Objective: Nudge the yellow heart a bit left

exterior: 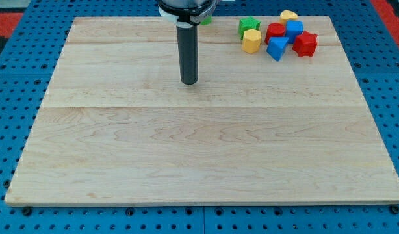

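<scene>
The yellow heart (288,15) sits at the view's top right edge of the wooden board (186,156), just above a blue block (294,28). My tip (188,82) rests on the board well to the left of and below the heart, touching no block. A second yellow block (251,41), hexagon-like, lies to the left of the cluster, below a green star (249,25).
A red block (275,32), a blue triangle-like block (277,48) and a red star (305,43) crowd together under the heart. A green block (206,20) shows partly behind the arm's body (186,8) at the top.
</scene>
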### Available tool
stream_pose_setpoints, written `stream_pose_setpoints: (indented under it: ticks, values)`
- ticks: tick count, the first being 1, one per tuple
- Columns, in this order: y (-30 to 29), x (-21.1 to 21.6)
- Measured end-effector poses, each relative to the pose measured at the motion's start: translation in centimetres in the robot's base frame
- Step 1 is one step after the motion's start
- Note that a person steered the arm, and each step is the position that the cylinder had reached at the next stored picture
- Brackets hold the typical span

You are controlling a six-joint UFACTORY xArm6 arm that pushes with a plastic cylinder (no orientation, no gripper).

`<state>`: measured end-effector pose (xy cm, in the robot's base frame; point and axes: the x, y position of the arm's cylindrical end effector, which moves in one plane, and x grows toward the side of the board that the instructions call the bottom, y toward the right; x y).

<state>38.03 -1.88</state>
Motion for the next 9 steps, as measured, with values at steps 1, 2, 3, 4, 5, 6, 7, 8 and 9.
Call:
stream_pose_setpoints:
  ticks: [1, 2, 3, 4, 5, 6, 7, 8, 9]
  values:
    - [2.1, 0.7]
    - [4.1, 1.7]
    - [8.8, 2.7]
    - [19.2, 2.2]
    - [27.6, -0.8]
    - [31.1, -1.2]
    - [32.5, -1.4]
    - [33.3, -4.1]
    - [33.0, -9.9]
